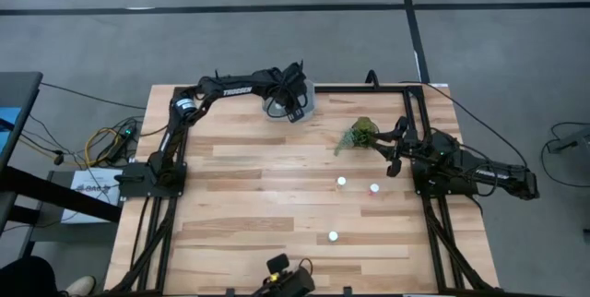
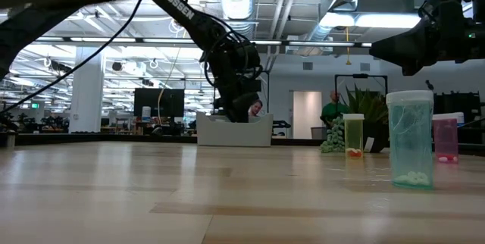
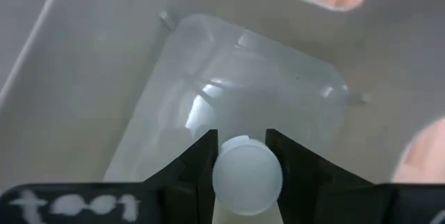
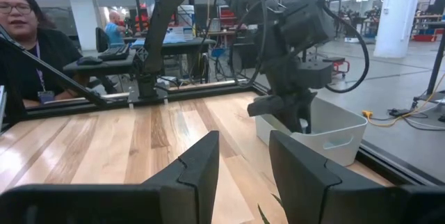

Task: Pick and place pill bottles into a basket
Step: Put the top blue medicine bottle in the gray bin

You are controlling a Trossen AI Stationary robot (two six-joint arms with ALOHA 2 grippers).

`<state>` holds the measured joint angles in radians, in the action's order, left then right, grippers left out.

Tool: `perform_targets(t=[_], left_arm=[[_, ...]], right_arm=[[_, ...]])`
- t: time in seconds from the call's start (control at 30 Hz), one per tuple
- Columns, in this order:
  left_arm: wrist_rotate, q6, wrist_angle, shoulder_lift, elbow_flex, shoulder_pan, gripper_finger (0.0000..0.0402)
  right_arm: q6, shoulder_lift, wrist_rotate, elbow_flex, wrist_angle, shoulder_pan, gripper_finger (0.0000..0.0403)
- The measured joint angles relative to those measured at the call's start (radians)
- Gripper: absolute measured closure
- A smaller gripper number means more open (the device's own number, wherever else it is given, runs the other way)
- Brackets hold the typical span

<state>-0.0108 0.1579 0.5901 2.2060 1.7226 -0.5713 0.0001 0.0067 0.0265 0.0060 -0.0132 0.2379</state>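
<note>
Holding a pill bottle (image 3: 247, 175) over the basket (image 1: 307, 101): left gripper (image 3: 240, 161) clamped on its white cap at the table's far edge.
Right gripper (image 4: 243, 172) waits at the right side beside the green plant (image 1: 360, 134), fingers apart, empty. Three bottles stand on the bare wood: two near mid-table (image 1: 341, 182) (image 1: 374, 187), one nearer the front edge (image 1: 333, 236).

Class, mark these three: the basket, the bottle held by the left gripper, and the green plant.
basket (image 4: 341, 132), right wrist view, its near side wall.
bottle (image 3: 247, 174), left wrist view, top of its white cap.
green plant (image 1: 360, 135), high view, its leaves.
</note>
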Motion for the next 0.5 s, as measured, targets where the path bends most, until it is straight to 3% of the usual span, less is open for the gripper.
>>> perform_targets(t=[0.5], left_arm=[[-0.001, 0.013, 0.014, -0.005, 0.014, -0.011, 0.0301]], right_arm=[[0.0, 0.0, 0.0, 0.0, 0.0, 0.0, 0.0282]])
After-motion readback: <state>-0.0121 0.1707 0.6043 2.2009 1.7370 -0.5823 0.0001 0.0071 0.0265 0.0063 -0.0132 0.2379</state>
